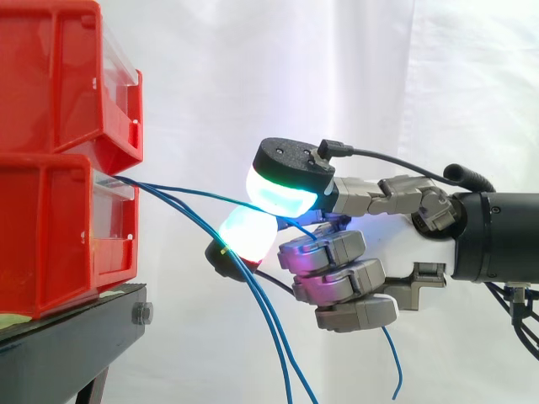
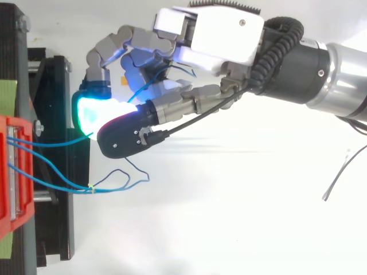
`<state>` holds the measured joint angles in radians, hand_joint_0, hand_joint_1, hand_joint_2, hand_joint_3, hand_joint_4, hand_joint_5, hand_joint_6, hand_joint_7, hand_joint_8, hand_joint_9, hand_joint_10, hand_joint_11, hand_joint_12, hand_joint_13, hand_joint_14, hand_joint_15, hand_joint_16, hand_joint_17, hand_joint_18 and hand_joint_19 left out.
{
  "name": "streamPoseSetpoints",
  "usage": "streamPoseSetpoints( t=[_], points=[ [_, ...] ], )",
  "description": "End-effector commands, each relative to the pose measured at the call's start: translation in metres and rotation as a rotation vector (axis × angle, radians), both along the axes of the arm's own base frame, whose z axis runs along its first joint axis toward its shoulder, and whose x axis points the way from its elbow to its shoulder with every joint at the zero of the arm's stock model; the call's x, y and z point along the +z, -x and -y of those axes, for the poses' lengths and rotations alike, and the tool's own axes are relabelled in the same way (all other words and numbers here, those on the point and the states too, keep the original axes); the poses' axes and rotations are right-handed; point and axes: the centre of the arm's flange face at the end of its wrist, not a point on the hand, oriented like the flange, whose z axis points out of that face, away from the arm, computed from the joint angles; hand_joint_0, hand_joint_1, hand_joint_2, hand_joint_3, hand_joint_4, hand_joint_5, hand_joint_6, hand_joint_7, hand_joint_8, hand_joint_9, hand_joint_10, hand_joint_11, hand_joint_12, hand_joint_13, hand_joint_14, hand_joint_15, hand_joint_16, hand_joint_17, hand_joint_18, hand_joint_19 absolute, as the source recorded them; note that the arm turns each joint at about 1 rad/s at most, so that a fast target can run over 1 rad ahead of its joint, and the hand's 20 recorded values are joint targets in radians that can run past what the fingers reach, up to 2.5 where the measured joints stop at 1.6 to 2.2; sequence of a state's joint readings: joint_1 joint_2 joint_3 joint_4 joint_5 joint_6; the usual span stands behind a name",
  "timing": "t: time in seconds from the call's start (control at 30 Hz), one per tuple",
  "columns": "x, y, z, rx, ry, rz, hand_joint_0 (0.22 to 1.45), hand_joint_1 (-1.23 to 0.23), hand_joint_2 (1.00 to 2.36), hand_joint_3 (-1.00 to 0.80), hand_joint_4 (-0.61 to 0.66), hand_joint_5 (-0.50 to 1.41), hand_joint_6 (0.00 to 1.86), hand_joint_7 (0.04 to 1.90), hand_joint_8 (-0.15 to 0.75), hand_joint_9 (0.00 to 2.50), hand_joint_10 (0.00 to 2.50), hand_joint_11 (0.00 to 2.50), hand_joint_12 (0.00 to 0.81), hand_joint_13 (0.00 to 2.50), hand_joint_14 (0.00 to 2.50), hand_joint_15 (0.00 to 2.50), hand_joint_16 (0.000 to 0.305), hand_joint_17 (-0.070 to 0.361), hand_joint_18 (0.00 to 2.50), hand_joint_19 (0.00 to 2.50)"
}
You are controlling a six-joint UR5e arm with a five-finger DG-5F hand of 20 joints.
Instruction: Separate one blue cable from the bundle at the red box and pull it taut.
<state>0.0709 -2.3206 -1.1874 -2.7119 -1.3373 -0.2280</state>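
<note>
hand (image 1: 337,282) (pads (image 1: 282,195) on one blue cable (image 1: 185,190)) near red bin (image 1: 50,236) of cables (image 1: 268,328)

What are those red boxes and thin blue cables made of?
The red bins look like moulded plastic: glossy, evenly coloured, with ribbed walls. The blue cables seem to be plastic-sheathed wire: thin, smooth and holding loose curves.

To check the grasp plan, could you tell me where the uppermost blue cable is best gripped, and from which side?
Pinch the uppermost blue cable on its free span beyond the lower red box, where it runs apart above the drooping cables. Come from the side away from the box, pads above and below, as the hand does.
</note>
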Motion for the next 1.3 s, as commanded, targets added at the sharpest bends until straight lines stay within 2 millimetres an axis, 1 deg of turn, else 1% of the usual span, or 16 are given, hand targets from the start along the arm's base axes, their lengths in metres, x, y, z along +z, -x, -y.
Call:
streamPoseSetpoints(
  t=[0.0,0.13,0.37,0.47,0.5,0.57,0.63,0.67,0.7,0.73,0.77,0.87,0.93,1.0,1.1,1.27],
  points=[
    [0.001,0.000,-0.001,-0.001,-0.001,0.001,0.65,-0.74,1.02,-0.21,-0.02,-0.16,0.95,1.00,0.268,0.62,2.50,1.49,0.332,0.80,2.50,1.42,0.034,0.076,1.36,1.75],
    [-0.001,0.000,-0.002,0.005,-0.003,-0.006,0.66,-0.76,1.02,-0.16,-0.07,-0.15,0.96,1.04,0.265,0.62,2.50,1.50,0.329,0.80,2.50,1.43,0.033,0.074,1.35,1.74],
    [-0.001,0.001,-0.007,0.033,-0.018,-0.019,0.64,-0.76,1.02,-0.13,-0.02,-0.14,0.96,1.06,0.276,0.64,2.50,1.46,0.340,0.81,2.50,1.39,0.034,0.076,1.31,1.71],
    [0.007,0.006,-0.014,0.093,-0.011,-0.045,0.64,-0.76,1.02,-0.12,-0.01,-0.14,0.95,1.08,0.284,0.65,2.50,1.42,0.344,0.81,2.50,1.38,0.035,0.079,1.31,1.68],
    [0.008,0.007,-0.015,0.103,-0.010,-0.055,0.64,-0.76,1.02,-0.12,0.00,-0.14,0.95,1.08,0.284,0.65,2.50,1.43,0.344,0.81,2.50,1.38,0.035,0.080,1.31,1.68],
    [0.021,0.016,-0.017,0.114,0.000,-0.096,0.64,-0.77,1.02,-0.10,0.00,-0.14,0.95,1.09,0.288,0.65,2.50,1.42,0.347,0.82,2.50,1.36,0.037,0.083,1.32,1.67],
    [0.024,0.020,-0.018,0.117,0.006,-0.118,0.64,-0.78,1.02,-0.08,0.00,-0.13,0.95,1.10,0.293,0.66,2.50,1.38,0.349,0.83,2.50,1.32,0.038,0.086,1.33,1.66],
    [0.028,0.029,-0.018,0.121,0.016,-0.152,0.64,-0.78,1.02,-0.08,0.00,-0.13,0.95,1.10,0.294,0.66,2.50,1.41,0.349,0.83,2.50,1.32,0.038,0.086,1.33,1.67],
    [0.028,0.029,-0.018,0.121,0.016,-0.152,0.64,-0.78,1.02,-0.07,0.00,-0.13,0.95,1.10,0.297,0.66,2.50,1.41,0.351,0.83,2.50,1.35,0.039,0.087,1.34,1.66],
    [0.029,0.043,-0.019,0.123,0.023,-0.182,0.64,-0.79,1.02,-0.07,0.00,-0.13,0.95,1.10,0.296,0.67,2.50,1.40,0.351,0.83,2.50,1.34,0.039,0.088,1.34,1.65],
    [0.028,0.046,-0.021,0.123,0.023,-0.188,0.64,-0.79,1.02,-0.07,0.00,-0.13,0.95,1.10,0.298,0.67,2.50,1.41,0.351,0.83,2.50,1.34,0.039,0.087,1.34,1.65],
    [0.042,0.067,-0.023,0.077,0.028,-0.167,0.64,-0.79,1.02,-0.07,0.00,-0.13,0.95,1.11,0.298,0.67,2.50,1.41,0.351,0.83,2.50,1.33,0.039,0.088,1.34,1.65],
    [0.043,0.077,-0.023,0.051,0.028,-0.172,0.65,-0.79,1.02,-0.08,0.00,-0.13,0.95,1.11,0.302,0.68,2.50,1.44,0.351,0.83,2.50,1.34,0.039,0.088,1.34,1.64],
    [0.041,0.083,-0.023,0.046,0.026,-0.182,0.65,-0.79,1.02,-0.08,-0.01,-0.13,0.95,1.12,0.296,0.68,2.50,1.44,0.351,0.83,2.50,1.33,0.038,0.086,1.33,1.64],
    [0.030,0.107,-0.029,0.050,0.023,-0.210,0.71,-0.83,1.02,-0.10,-0.05,-0.14,0.96,1.23,0.274,0.68,2.50,1.48,0.337,0.82,2.50,1.37,0.034,0.077,1.30,1.65],
    [0.021,0.121,-0.034,0.032,-0.019,-0.204,0.75,-0.84,1.02,-0.15,-0.08,-0.15,0.97,1.23,0.279,0.69,2.50,1.52,0.334,0.83,2.50,1.38,0.034,0.077,1.29,1.64]
  ],
)
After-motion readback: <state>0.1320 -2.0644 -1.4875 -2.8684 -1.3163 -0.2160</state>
